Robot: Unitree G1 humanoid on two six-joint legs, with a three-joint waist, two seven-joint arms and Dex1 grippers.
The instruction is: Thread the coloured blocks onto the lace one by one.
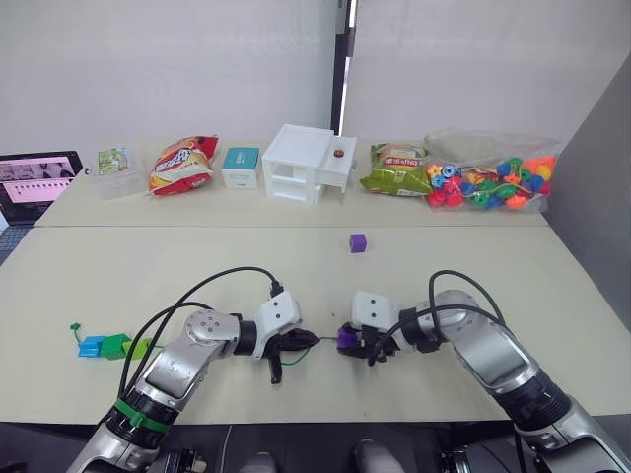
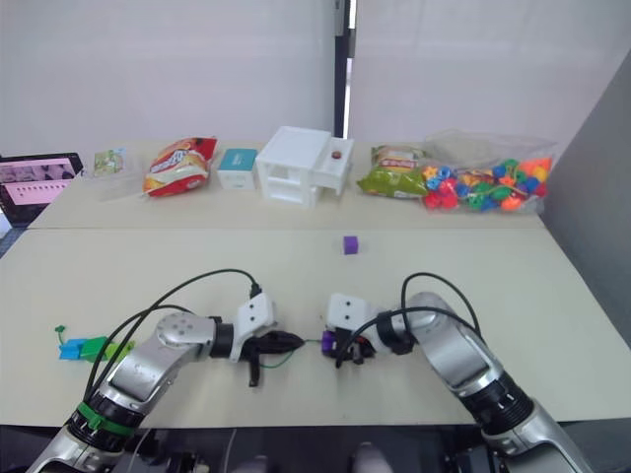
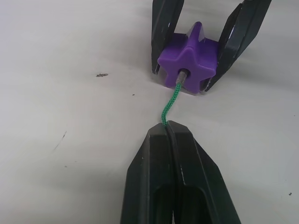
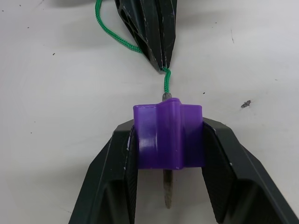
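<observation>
My right gripper [image 4: 168,127] is shut on a purple star-sided block [image 4: 169,136] resting on the table. The green lace [image 3: 169,101] runs into the block's hole, and its stiff pale tip [image 4: 167,192] pokes out the far side between my fingers. My left gripper [image 3: 169,128] is shut on the lace a short way from the block [image 1: 345,337]. Near the table's left edge a blue [image 1: 91,346], a dark green [image 1: 115,345] and a light green block [image 1: 141,347] lie in a row by the lace's knotted end [image 1: 75,328]. A second purple block [image 1: 358,242] sits alone farther back.
Along the back table stand a laptop [image 1: 35,185], a clear container [image 1: 116,169], snack bags [image 1: 182,163] [image 1: 394,169], a teal box [image 1: 241,166], a white drawer cabinet [image 1: 309,163] and a clear bag of multicoloured beads [image 1: 490,182]. Black cables loop over both arms.
</observation>
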